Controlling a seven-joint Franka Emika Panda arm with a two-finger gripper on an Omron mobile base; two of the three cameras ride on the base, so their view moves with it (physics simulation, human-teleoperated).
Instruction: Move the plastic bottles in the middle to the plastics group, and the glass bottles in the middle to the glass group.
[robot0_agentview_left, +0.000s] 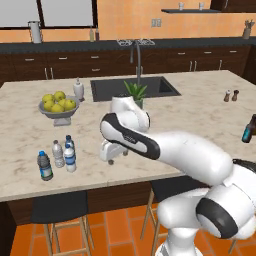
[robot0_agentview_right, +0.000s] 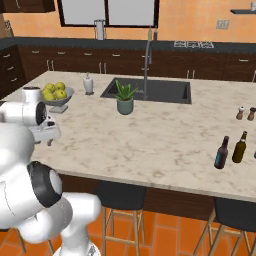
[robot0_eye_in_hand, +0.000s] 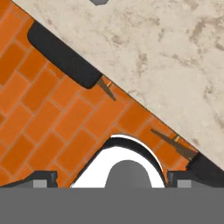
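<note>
Four small plastic bottles stand together at the counter's front left. The dark green-labelled bottle (robot0_agentview_left: 44, 166) and the pale white-capped bottle (robot0_agentview_left: 58, 154) form part of the plastics group. Right beside them are the blue-tinted dark-capped bottle (robot0_agentview_left: 69, 142) and the clear blue-capped bottle (robot0_agentview_left: 70, 159). My gripper (robot0_agentview_left: 110, 159) hangs over the front edge to their right, open and holding nothing. Its fingertips (robot0_eye_in_hand: 41, 179) stand wide apart in the hand view. At the far right the brown teal-labelled glass bottle (robot0_agentview_right: 221, 152) stands next to a second brown glass bottle (robot0_agentview_right: 240, 147).
A bowl of lemons (robot0_agentview_left: 59, 106) and a soap dispenser (robot0_agentview_left: 78, 90) sit behind the plastic bottles. Sink (robot0_agentview_left: 132, 87) and potted plant (robot0_agentview_left: 136, 94) occupy the middle back. Salt and pepper shakers (robot0_agentview_left: 231, 95) stand far right. Stools (robot0_agentview_left: 57, 207) line the counter's front.
</note>
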